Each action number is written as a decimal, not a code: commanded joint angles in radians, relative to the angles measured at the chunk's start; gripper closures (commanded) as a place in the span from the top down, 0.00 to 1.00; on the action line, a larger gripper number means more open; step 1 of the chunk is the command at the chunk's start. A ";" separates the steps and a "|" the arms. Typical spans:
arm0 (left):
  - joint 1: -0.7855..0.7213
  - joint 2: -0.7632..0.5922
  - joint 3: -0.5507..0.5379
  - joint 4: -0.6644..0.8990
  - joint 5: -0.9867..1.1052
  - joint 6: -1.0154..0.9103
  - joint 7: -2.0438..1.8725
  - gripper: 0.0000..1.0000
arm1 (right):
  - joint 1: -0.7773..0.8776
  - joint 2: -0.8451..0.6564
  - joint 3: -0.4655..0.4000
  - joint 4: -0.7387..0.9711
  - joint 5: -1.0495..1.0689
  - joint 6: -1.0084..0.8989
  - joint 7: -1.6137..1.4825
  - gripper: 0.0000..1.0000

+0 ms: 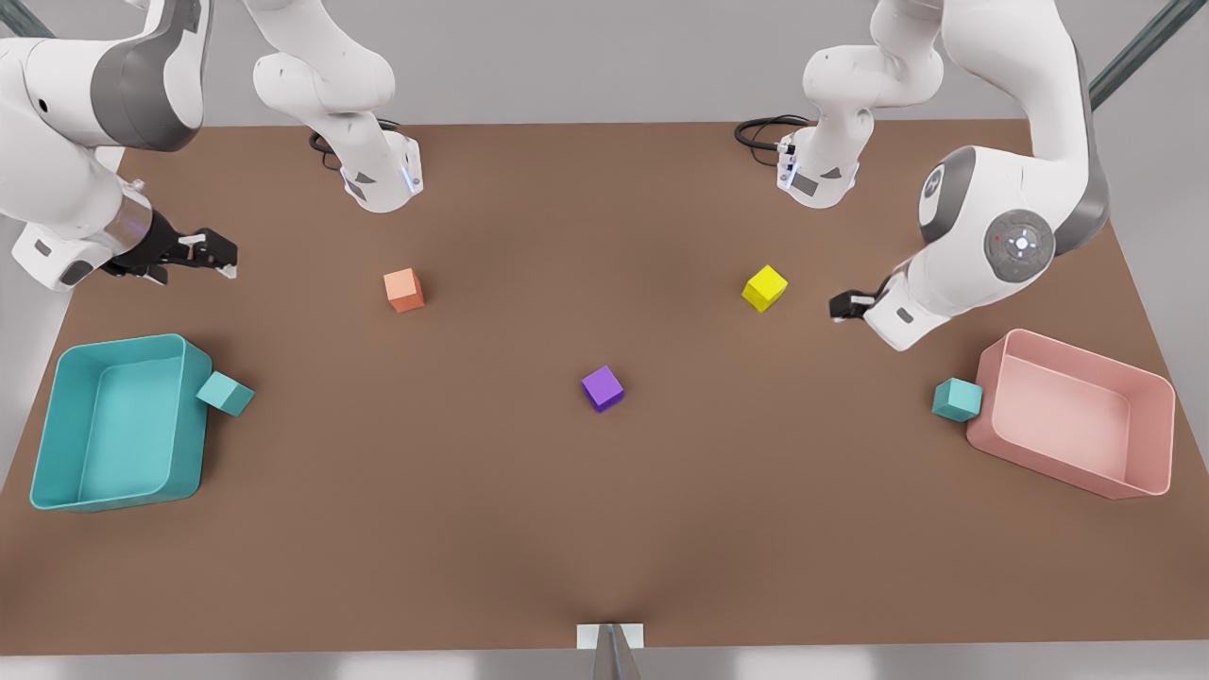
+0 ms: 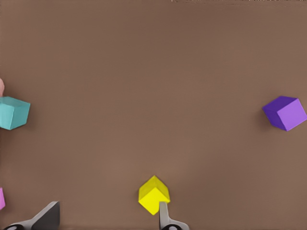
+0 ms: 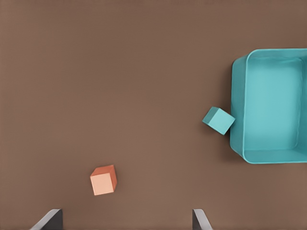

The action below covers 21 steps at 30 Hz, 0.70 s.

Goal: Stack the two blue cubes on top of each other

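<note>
One blue cube (image 1: 225,393) lies against the teal bin's side at the front view's left; the right wrist view shows it too (image 3: 218,120). The other blue cube (image 1: 957,399) rests beside the pink bin at the front view's right, also in the left wrist view (image 2: 13,112). My right gripper (image 1: 222,255) hovers open above the table, behind the teal bin, its fingertips (image 3: 50,218) wide apart. Near the yellow cube my left gripper (image 1: 850,305) hangs open and empty; the left wrist view shows it (image 2: 105,218) with one fingertip (image 2: 163,215) beside that cube.
A teal bin (image 1: 57,472) stands at the front view's left and a pink bin (image 1: 1067,472) at its right. An orange cube (image 1: 404,289), a yellow cube (image 1: 764,287) and a purple cube (image 1: 602,387) lie across the brown table's middle.
</note>
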 commanded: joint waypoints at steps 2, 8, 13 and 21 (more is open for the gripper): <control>-0.003 -0.001 0.000 0.000 0.004 0.002 -0.033 1.00 | 0.010 0.001 0.000 0.000 -0.001 0.002 -0.036 1.00; 0.019 0.004 0.000 0.000 0.004 0.002 0.062 1.00 | 0.009 0.173 0.000 -0.094 -0.097 0.170 -0.519 1.00; 0.048 0.002 0.000 0.016 0.010 0.002 0.102 1.00 | -0.109 0.205 -0.003 -0.346 -0.036 0.572 -0.920 1.00; 0.062 0.002 0.000 0.016 0.010 -0.027 0.099 1.00 | -0.177 0.307 -0.003 -0.405 0.007 0.723 -1.319 1.00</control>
